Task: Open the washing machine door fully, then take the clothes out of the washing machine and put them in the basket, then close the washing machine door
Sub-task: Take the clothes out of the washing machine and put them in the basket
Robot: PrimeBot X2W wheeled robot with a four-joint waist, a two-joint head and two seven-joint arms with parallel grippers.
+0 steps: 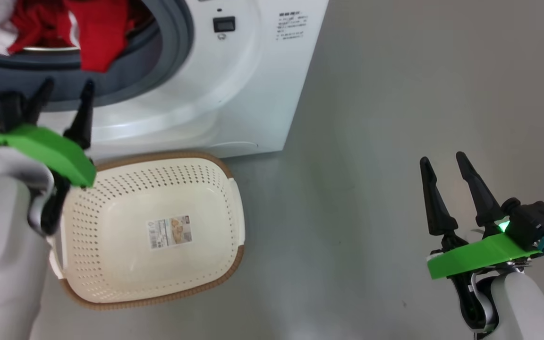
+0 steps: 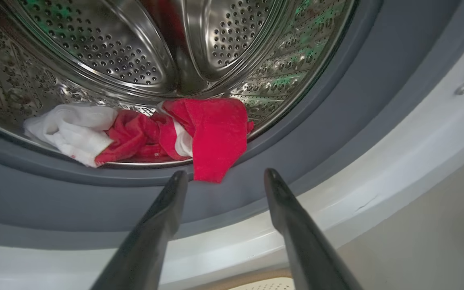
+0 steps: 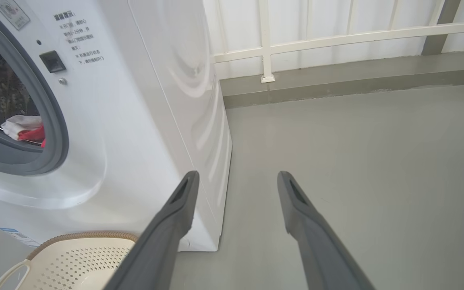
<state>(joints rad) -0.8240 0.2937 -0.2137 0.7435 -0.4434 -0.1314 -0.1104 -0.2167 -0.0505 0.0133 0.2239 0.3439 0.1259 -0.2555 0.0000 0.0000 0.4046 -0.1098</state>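
From where I stand the left gripper (image 1: 67,86) is the one that matters. Its two dark fingers are spread wide with nothing between them, and it is poised at the lower edge of the machine (image 1: 234,94), whose mouth gapes open. The clothes (image 2: 199,133) lie straight ahead of it and a little higher, at the front of the drum (image 2: 115,52). In the left wrist view a red flap hangs over the drum lip onto the grey ring (image 2: 316,133), and its tip comes down just beyond the gap between the fingertips, slightly toward the left one. The heap runs sideways along the lip, across the gripper's line of reach rather than along it. A crumpled white piece sits at the far left end, and bunched red fabric with a white strip takes up the middle and right. It all looks soft and loosely tangled, so I would guess a pinch on the hanging flap could drag its neighbours along with it. The right gripper (image 1: 442,158), fingers equally splayed and holding nothing, hangs over bare floor well off to the right of the machine, far from the clothes. The basket (image 1: 111,264) sits on the floor just in front of the machine, beneath the left arm, with its paper label showing on the bottom.
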